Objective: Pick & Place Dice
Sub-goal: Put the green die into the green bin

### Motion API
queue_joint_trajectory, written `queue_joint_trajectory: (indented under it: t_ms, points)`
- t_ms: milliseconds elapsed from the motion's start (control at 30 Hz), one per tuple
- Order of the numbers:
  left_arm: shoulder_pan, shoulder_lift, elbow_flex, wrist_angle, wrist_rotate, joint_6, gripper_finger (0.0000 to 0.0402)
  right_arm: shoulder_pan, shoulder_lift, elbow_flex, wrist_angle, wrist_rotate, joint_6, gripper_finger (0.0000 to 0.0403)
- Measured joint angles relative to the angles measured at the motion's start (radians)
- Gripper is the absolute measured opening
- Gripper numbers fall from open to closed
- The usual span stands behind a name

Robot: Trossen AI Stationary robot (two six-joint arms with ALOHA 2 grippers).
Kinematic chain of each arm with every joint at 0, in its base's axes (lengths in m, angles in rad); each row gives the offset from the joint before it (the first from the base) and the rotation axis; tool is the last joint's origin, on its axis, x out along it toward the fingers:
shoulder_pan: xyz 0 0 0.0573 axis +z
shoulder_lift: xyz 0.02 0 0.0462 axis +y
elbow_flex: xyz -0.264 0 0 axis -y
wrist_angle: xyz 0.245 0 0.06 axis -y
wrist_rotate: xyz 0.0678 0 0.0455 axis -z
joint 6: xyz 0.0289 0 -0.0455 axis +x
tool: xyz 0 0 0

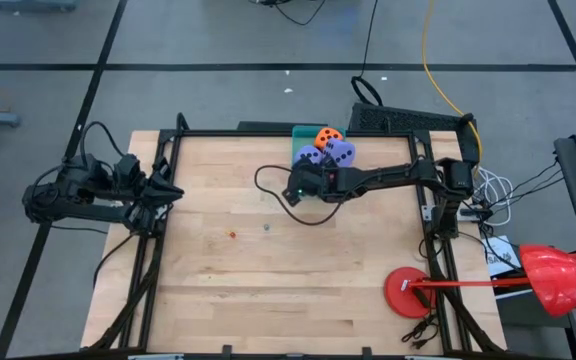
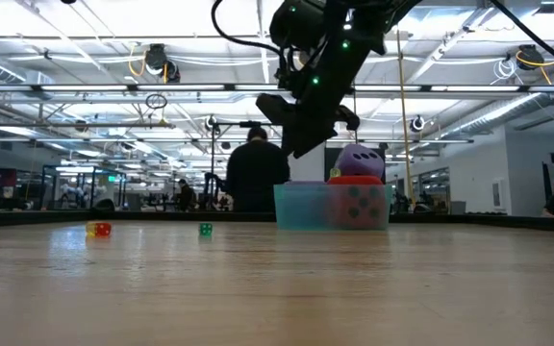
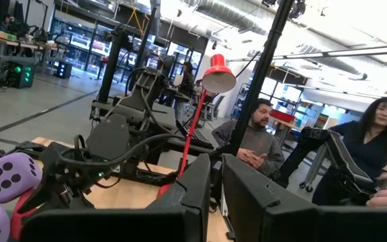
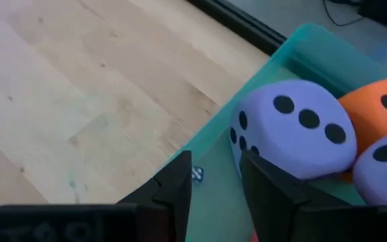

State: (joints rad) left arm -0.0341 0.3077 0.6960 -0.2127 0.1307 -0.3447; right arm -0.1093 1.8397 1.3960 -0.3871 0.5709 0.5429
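Dice: going left to right, the left gripper (image 1: pixel 168 190) waits at the table's left edge, fingers nearly shut on nothing, well apart from any die. On the bare wood left of centre lie three tiny cubes, a red-and-yellow pair (image 2: pixel 98 229) and a green one (image 2: pixel 206 229). Further right, at the far edge, the teal tray (image 1: pixel 300 134) holds both purple dice (image 1: pixel 326 153) and the orange die (image 1: pixel 328 134); the low view also shows a red die (image 2: pixel 356 204) through the tray wall.

The right gripper (image 1: pixel 295 184) hangs over the tray's near-left corner, its jaws slightly parted and holding nothing. From those jaws the nearest purple die (image 4: pixel 294 128) lies just beyond and to the right, already inside the tray, so the right arm is far nearer the dice than the left. A cube has no long axis to line up with.

Only the right wrist view shows a tiny blue speckled cube (image 4: pixel 197 175) on the tray floor between the fingers; only the low view reveals that the gripper hangs above the rim rather than touching it.
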Motion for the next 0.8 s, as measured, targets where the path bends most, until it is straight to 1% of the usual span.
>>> queue_joint_trajectory:
  t_ms: [133,233,300,400,467,533,667,733,800]
  points:
    - [0.0,0.0,0.0,0.0,0.0,0.0,0.0047,0.0,0.0,0.0,0.059,0.0,0.003,0.0119]
    - [0.0,0.0,0.0,0.0,0.0,0.0,0.0047,0.001,0.0,0.0,0.139,0.0,0.012,0.0118]
    - [0.0,0.0,0.0,0.0,0.0,0.0,0.0047,0.008,-0.008,0.0,0.214,-0.001,-0.041,0.0115]
    - [0.0,0.0,0.0,0.0,0.0,0.0,0.0047,0.026,-0.018,0.003,0.362,-0.006,-0.197,0.011]
    - [0.0,0.0,0.0,0.0,0.0,0.0,0.0047,0.036,-0.019,0.003,0.44,-0.041,-0.299,0.0106]
    - [0.0,0.0,0.0,0.0,0.0,0.0,0.0047,0.044,-0.016,0.001,0.509,-0.085,-0.368,0.0103]
    - [0.0,0.0,0.0,0.0,0.0,0.0,0.0047,0.053,-0.017,0.002,0.646,-0.194,-0.397,0.0103]
    - [0.0,0.0,0.0,0.0,0.0,0.0,0.0047,0.057,-0.018,0.002,0.683,-0.249,-0.398,0.0104]
    - [0.0,0.0,0.0,0.0,0.0,0.0,0.0047,0.059,-0.017,0.001,0.698,-0.282,-0.398,0.0104]
